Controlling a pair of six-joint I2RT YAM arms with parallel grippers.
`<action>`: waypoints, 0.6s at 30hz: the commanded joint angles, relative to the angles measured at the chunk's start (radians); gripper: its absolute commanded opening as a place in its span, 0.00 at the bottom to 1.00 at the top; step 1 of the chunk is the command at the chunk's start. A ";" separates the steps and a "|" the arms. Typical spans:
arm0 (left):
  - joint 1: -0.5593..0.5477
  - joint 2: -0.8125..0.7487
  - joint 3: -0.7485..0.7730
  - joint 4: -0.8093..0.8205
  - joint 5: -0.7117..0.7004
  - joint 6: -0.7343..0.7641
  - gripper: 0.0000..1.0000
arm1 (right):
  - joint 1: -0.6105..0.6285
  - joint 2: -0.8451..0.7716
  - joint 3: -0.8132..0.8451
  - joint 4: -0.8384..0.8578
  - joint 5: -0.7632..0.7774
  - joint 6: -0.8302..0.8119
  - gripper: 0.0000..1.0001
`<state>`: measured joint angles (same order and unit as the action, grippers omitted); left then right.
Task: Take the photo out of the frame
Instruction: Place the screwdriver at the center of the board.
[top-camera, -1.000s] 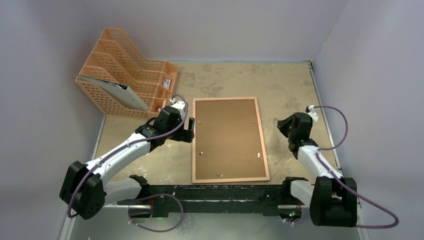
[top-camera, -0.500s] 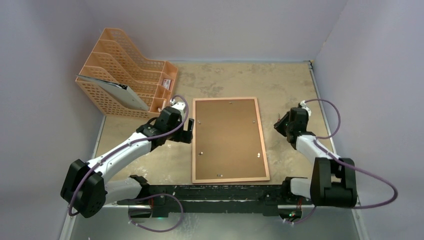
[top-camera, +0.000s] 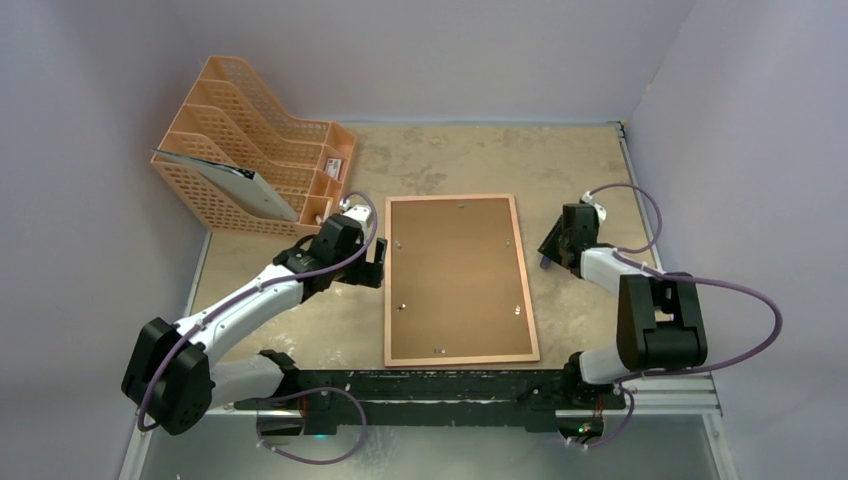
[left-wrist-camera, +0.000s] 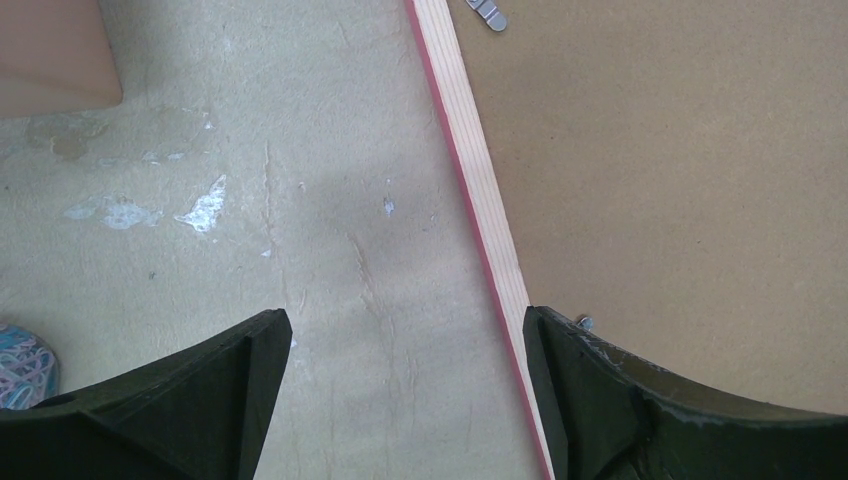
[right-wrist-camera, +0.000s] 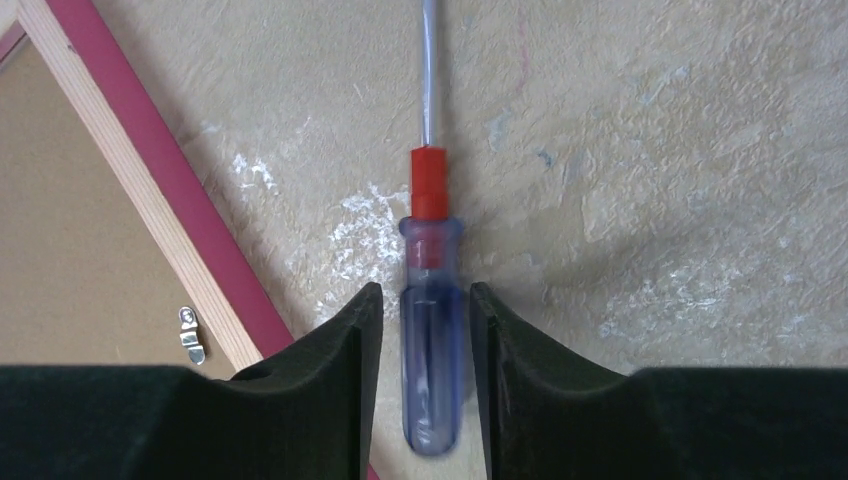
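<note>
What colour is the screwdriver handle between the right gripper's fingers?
Translucent blue screwdriver handle, red collar; best in right wrist view.

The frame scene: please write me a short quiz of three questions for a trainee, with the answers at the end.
1. True or false: the frame lies with its brown back up.
2. The jaws of the left gripper are: A) open, over the frame's left edge; B) shut on a clip; C) shut on a photo.
3. Which tool lies between the fingers of the right gripper?

Key: 1 true; 2 A; 3 a screwdriver.
</note>
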<state>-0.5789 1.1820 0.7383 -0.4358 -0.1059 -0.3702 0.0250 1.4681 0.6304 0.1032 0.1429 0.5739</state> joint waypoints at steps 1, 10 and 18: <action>0.000 0.005 0.034 0.006 -0.017 0.013 0.89 | 0.019 -0.023 0.019 -0.095 0.090 0.010 0.41; -0.001 0.004 0.035 0.003 -0.024 0.012 0.89 | 0.026 -0.003 0.069 -0.150 0.158 0.005 0.36; 0.000 0.007 0.036 0.005 -0.025 0.013 0.89 | 0.062 0.014 0.114 -0.182 0.160 -0.031 0.41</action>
<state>-0.5789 1.1858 0.7383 -0.4374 -0.1139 -0.3706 0.0769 1.4773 0.6983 -0.0433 0.2798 0.5739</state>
